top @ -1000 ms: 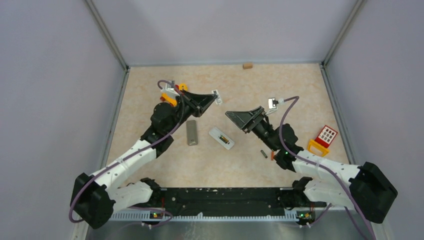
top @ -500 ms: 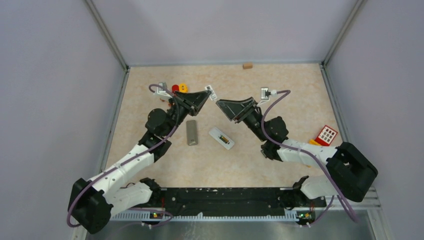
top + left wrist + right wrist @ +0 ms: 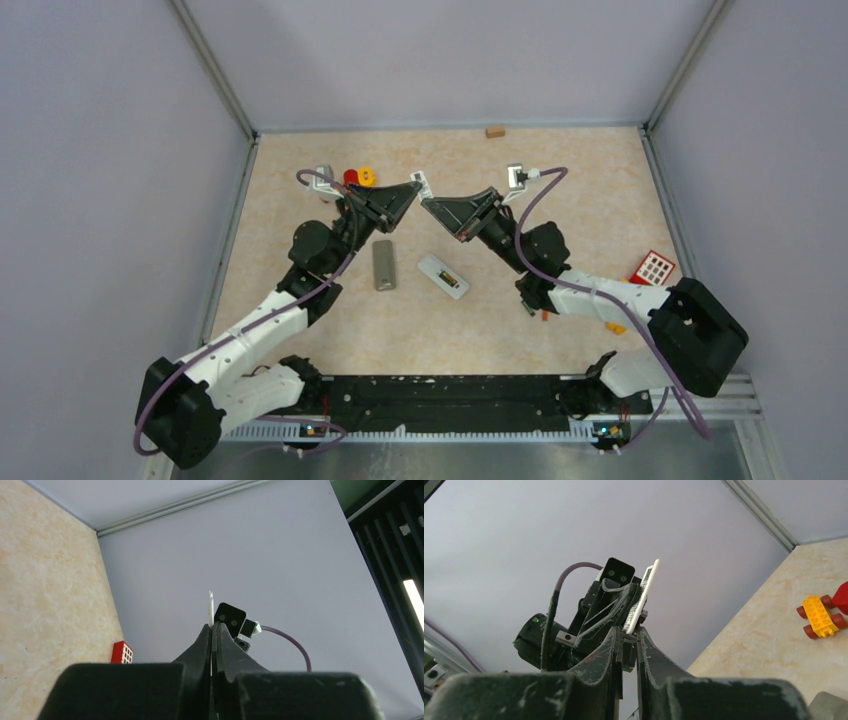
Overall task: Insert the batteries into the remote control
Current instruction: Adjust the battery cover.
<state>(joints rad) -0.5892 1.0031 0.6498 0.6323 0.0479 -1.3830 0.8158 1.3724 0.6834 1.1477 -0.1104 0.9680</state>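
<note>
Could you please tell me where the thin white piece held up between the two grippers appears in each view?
Top external: thin white piece, upper centre, where the two arms' tips meet.
Left wrist: centre, edge-on sliver above the left gripper.
Right wrist: centre, tilted slab above the right gripper.
Shared landmark: the beige table.

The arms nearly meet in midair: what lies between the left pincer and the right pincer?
A thin white plate, clamped in the left pincer, its free end inside the right pincer. The right wrist view shows it best.
</note>
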